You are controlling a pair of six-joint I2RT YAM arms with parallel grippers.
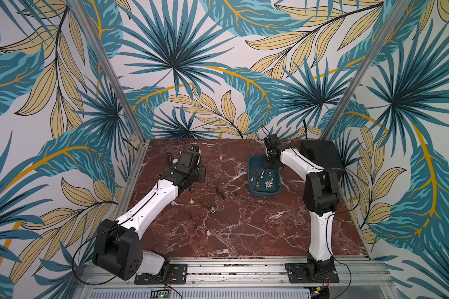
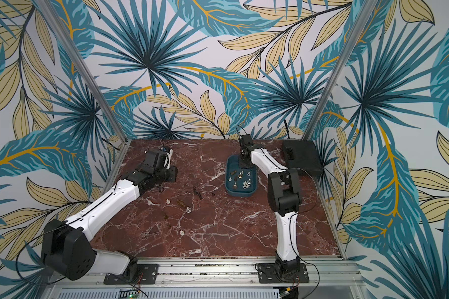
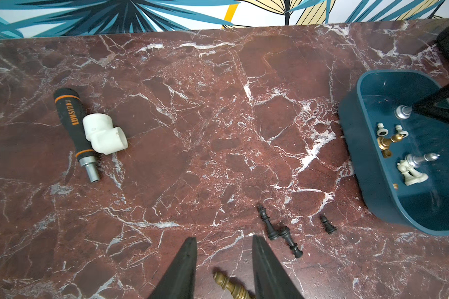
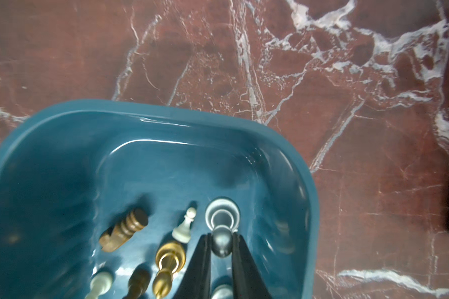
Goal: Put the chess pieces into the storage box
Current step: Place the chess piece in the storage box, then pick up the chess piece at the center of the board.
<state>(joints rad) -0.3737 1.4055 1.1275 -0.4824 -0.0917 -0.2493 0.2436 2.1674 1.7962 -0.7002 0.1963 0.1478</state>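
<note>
The teal storage box (image 1: 263, 194) (image 2: 240, 192) stands at the back right of the marble table. My right gripper (image 4: 221, 234) (image 1: 268, 161) reaches down into it, shut on the round head of a silver chess piece (image 4: 221, 244). Several other pieces lie inside: a gold one (image 4: 170, 255), a white pawn (image 4: 184, 227), a brown one (image 4: 125, 230). My left gripper (image 3: 223, 239) hovers open over a brass piece (image 3: 231, 284) (image 1: 205, 203) lying on the table between its fingers. Two black pieces (image 3: 270, 225) and a black pawn (image 3: 328, 225) lie beside it.
A black-and-orange tool (image 3: 73, 121) and a white pipe elbow (image 3: 104, 134) lie at the back left. A flat black case (image 1: 322, 155) fills the back right corner. Loose pieces, white (image 1: 208, 232) and silver (image 1: 212, 210), dot the table's middle.
</note>
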